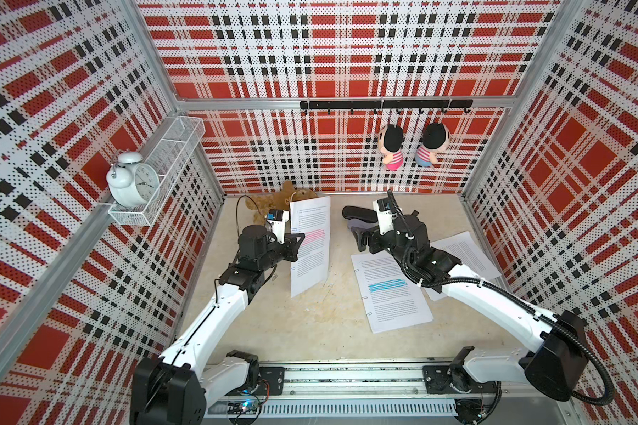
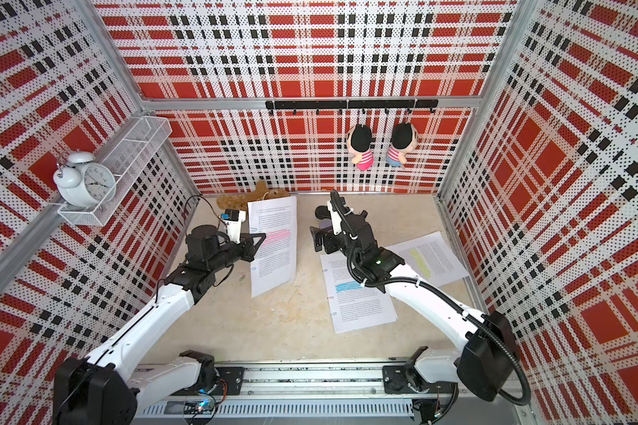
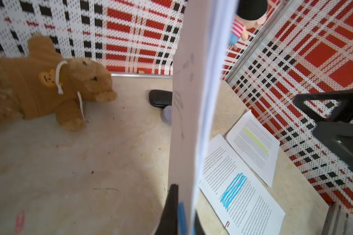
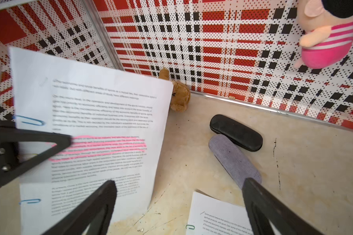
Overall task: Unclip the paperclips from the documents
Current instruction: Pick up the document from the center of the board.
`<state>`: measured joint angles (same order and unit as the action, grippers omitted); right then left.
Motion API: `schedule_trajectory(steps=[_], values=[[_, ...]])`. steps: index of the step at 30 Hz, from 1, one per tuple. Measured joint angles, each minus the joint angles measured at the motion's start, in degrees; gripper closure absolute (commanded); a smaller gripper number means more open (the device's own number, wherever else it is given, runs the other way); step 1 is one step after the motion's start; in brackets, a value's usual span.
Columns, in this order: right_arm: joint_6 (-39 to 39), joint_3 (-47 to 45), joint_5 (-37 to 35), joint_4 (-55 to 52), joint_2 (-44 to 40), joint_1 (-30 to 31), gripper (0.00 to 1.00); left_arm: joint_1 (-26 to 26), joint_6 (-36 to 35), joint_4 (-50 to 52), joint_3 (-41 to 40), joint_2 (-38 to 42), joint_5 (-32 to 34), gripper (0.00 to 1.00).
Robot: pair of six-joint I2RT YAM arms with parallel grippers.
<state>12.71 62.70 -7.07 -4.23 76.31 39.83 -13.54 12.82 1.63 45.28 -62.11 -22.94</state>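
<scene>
Blue paperclips (image 4: 30, 121) on the 9 o'clock edge of the pink-band document (image 4: 102, 114) could tear pages if the spread right hand (image 4: 178, 182) tugs while the left hand (image 1: 300, 237) only pinches that edge.

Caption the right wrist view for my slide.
Open right gripper faces the pink-highlighted document held up by the left gripper, two blue paperclips on its edge.

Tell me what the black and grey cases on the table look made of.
Black case: probably matte leatherette or plastic, smooth with a faint sheen. Grey case: apparently fabric-covered, a fine woven texture shows.
</scene>
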Motion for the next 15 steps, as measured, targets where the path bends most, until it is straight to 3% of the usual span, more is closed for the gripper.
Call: schedule_trajectory(steps=[3, 5, 10, 12, 15], values=[[-2.12, 1.31, 4.72, 0.09, 1.66, -0.61, 0.06, -0.02, -2.49, -0.28, 0.0, 1.44, -0.48, 1.0], [-3.3, 1.51, 8.41, 0.83, 2.47, -0.76, 0.16, -0.02, -3.5, -0.22, 0.02, 1.62, -1.05, 1.0], [-6.97, -3.1, 17.49, 7.41, 2.45, -1.38, 0.29, -0.02, -6.25, 0.39, 0.04, 2.6, -2.6, 1.0], [-7.17, -5.07, 21.49, 9.16, 2.51, -2.73, 0.27, -0.02, -7.72, 0.52, 0.22, 3.87, -3.67, 1.0], [-6.95, -5.95, 27.76, 10.99, 3.08, -6.36, 0.13, -0.02, -9.55, 0.55, 1.18, 6.21, -5.7, 1.0]])
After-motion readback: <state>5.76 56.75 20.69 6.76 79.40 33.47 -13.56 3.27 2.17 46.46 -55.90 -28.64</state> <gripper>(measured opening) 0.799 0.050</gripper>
